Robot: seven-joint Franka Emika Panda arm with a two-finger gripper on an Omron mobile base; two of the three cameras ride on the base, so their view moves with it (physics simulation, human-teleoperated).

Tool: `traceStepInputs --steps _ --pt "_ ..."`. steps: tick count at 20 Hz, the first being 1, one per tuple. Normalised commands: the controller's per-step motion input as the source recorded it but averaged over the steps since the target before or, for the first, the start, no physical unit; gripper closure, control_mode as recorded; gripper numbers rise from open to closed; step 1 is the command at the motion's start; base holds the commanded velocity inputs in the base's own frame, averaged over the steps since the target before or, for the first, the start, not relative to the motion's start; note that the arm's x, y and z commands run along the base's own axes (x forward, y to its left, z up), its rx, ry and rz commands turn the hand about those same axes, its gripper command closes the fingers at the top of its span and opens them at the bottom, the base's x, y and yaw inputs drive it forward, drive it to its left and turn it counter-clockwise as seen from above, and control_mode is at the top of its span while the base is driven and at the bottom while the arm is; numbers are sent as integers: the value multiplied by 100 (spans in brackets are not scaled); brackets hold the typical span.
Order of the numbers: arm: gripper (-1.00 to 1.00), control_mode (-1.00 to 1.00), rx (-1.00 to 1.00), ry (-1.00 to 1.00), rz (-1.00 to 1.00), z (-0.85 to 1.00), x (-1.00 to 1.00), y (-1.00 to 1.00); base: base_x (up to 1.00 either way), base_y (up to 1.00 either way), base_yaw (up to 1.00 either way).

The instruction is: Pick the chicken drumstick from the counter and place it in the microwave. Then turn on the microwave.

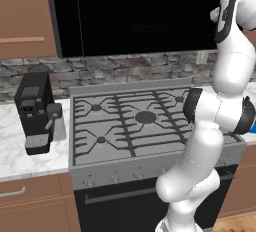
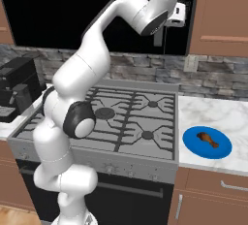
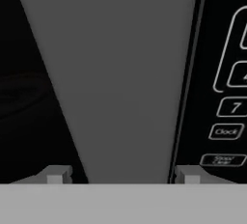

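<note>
1. In the hand view, the pincer (image 3: 123, 175) is seen with its two finger tips (image 3: 57, 175) standing apart at either side of the long grey bar handle (image 3: 116, 73) of the microwave; the handle lies between them, but whether the tips touch it cannot be told.
2. To the right of the handle in that view, the button panel (image 3: 229, 107) is seen, with a "7" key and a "Clock" key among its outlined buttons.
3. In the right base view, the arm is seen raised from the lower left, with the hand (image 2: 174, 15) held up against the right end of the microwave (image 2: 72, 10).
4. Nearest the base, the oven front with its row of knobs (image 2: 126, 170) is seen below the grey gas stove top (image 2: 131, 117).
5. On the tabletop (image 2: 218, 112) to the right of the stove, near its front edge, a blue plate (image 2: 191, 146) is set, and the chicken drumstick (image 2: 207, 138) is laid on it, well apart from the pincer.
6. On the tabletop to the left of the stove, a small black coffee machine (image 1: 34, 111) is placed upright near the back wall.
7. Behind the stove, a grey stone backsplash (image 1: 125, 71) is seen, with a wall outlet (image 2: 191, 64) at its right.
8. Above the backsplash, the wide black microwave door is seen shut, flanked by brown wooden cabinets (image 2: 223, 15).
</note>
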Motion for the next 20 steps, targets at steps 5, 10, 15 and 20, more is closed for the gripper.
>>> traceStepInputs --steps 5,10,15,20 --pt "100 -100 0 -1 0 -9 9 0 0 0 0" --pt "100 -100 0 -10 0 -3 -7 3 0 0 0" --pt "100 -100 0 -15 0 -1 -42 -1 0 0 0" --pt "100 -100 0 -13 0 0 -62 -7 0 0 0"
